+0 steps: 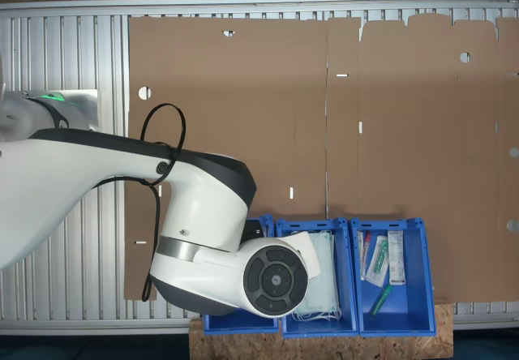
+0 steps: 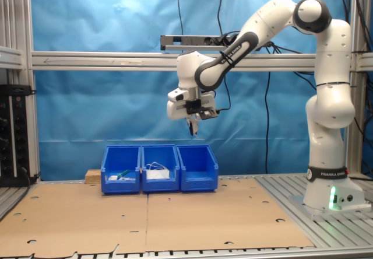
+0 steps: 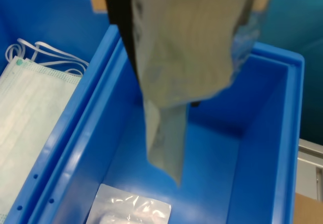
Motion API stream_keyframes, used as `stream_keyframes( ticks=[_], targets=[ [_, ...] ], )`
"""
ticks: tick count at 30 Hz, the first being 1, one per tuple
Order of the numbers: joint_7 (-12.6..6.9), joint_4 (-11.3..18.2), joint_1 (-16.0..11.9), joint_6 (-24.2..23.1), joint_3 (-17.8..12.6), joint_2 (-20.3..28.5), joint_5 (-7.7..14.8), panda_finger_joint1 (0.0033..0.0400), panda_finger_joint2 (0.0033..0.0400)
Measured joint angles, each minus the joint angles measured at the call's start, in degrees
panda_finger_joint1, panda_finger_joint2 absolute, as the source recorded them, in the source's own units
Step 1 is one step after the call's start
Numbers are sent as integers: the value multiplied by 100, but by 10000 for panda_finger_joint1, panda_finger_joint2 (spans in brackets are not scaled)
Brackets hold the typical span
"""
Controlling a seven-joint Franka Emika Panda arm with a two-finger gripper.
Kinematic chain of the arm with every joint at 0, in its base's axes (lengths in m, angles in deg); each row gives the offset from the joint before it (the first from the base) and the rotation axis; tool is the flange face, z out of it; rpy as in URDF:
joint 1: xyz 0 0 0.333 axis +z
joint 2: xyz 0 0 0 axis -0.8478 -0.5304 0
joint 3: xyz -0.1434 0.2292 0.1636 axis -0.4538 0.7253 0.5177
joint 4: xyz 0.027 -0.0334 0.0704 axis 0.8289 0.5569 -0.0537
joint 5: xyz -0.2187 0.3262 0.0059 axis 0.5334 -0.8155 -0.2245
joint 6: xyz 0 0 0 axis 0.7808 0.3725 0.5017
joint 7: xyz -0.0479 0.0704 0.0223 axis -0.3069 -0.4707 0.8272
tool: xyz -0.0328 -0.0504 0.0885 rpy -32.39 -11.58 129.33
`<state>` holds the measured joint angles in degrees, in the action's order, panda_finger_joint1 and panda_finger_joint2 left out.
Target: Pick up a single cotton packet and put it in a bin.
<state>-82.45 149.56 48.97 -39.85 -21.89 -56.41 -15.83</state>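
Hanging from the gripper [image 2: 193,128], the cotton packet [image 3: 186,67] droops with its long axis running downward, its free lower corner pointing into the bin [image 3: 262,133] beneath it. In the wrist view the packet is close to the camera and blurred, so any print on its face cannot be made out; its upper part is cut off by the frame edge. The gripper is closed on the packet's upper edge, with one dark finger [image 3: 121,17] visible alongside it. In the second exterior view the packet is only a small dark sliver below the gripper, held well above the row of bins.

Down in the bin's floor lies a second, translucent packet [image 3: 128,211], partly cut off by the frame edge. The neighbouring middle bin [image 3: 98,67] holds pale green face masks [image 3: 30,128] with white ear loops.

In the second exterior view the three blue bins stand side by side at the back of the cardboard-covered desk [image 2: 175,218], and the gripper hangs over the one at the second exterior view's right [image 2: 198,167]. In the first exterior view the arm's [image 1: 203,238] bulky white wrist hides most of that bin and part of the masks; the third bin [image 1: 392,275] holds syringes and tubes [image 1: 381,259].
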Motion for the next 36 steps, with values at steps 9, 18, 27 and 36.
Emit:
stream_keyframes(
  ticks=[9, 18, 27, 36],
  targets=[
    [-120, 0, -1, 0, -35, 0, 0, 57, 57],
    [-209, 0, -1, 0, -55, 0, 0, 57, 57],
    [-294, 0, -1, 0, -59, 0, 0, 57, 57],
    [-322, 0, -1, 0, -59, 0, 0, 57, 57]
  ],
)
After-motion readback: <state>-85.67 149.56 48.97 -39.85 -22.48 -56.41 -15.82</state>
